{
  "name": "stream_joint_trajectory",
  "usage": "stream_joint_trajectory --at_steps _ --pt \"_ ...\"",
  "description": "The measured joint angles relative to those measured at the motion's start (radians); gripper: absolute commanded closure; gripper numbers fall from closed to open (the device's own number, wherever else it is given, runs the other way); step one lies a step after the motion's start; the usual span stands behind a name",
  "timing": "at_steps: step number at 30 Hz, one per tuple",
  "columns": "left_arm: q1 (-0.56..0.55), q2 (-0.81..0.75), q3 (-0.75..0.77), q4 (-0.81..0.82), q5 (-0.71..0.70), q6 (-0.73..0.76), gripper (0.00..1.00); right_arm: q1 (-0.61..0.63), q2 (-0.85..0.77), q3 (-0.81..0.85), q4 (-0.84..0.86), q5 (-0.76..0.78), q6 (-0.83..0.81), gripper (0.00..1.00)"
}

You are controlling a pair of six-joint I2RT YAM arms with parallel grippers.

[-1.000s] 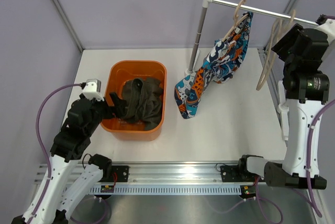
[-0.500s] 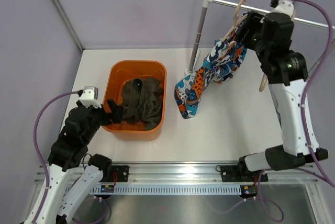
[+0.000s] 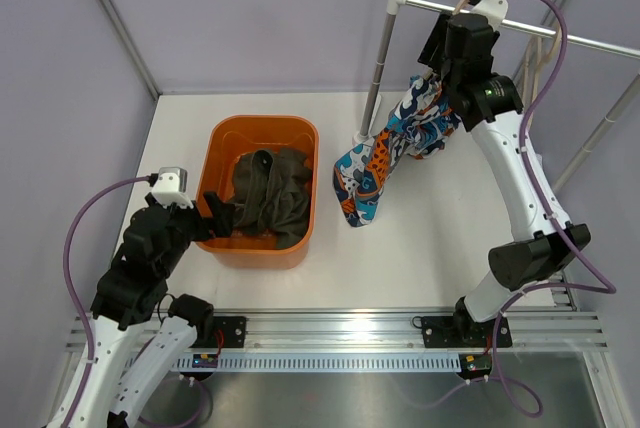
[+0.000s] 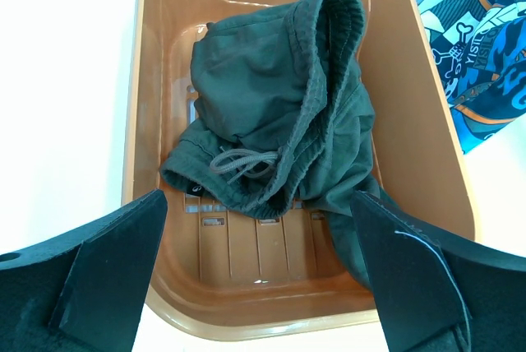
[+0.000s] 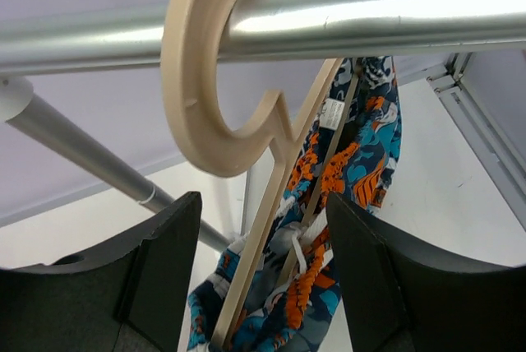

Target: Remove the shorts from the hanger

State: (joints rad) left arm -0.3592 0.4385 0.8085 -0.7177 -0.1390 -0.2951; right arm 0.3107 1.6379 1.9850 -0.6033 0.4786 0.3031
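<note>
Right fingers [image 5: 156, 270], spread, arrive astride the pale plastic hanger [image 5: 187, 81] to free blue-orange printed shorts [image 3: 400, 138]; left fingers [image 4: 107, 270] gape idle.

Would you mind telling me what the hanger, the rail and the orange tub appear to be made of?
The hanger looks like pale, smooth plastic moulded in one piece. The rail seems polished metal, given its bright reflections. The orange tub is probably moulded plastic: smooth, slightly glossy, rounded corners.
</note>
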Motion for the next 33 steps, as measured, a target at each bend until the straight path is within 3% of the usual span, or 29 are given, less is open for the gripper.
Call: stream_joint_trajectory --at_steps 7,19,26,33 --pt "0.0 0.0 -0.002 0.0 0.0 0.0 0.01 0.002 0.047 -0.024 0.131 0.114 -0.041 0.3" --pt "-0.001 0.003 -0.002 0.0 0.0 0.0 0.01 0.002 0.127 -0.026 0.195 0.177 -0.073 0.36" --pt "-0.001 0.01 -0.002 0.0 0.0 0.001 0.01 0.002 0.128 -0.026 0.242 0.214 -0.109 0.52" --pt "-0.001 0.01 -0.002 0.0 0.0 0.001 0.01 0.002 0.14 -0.01 0.243 0.22 -0.134 0.55"
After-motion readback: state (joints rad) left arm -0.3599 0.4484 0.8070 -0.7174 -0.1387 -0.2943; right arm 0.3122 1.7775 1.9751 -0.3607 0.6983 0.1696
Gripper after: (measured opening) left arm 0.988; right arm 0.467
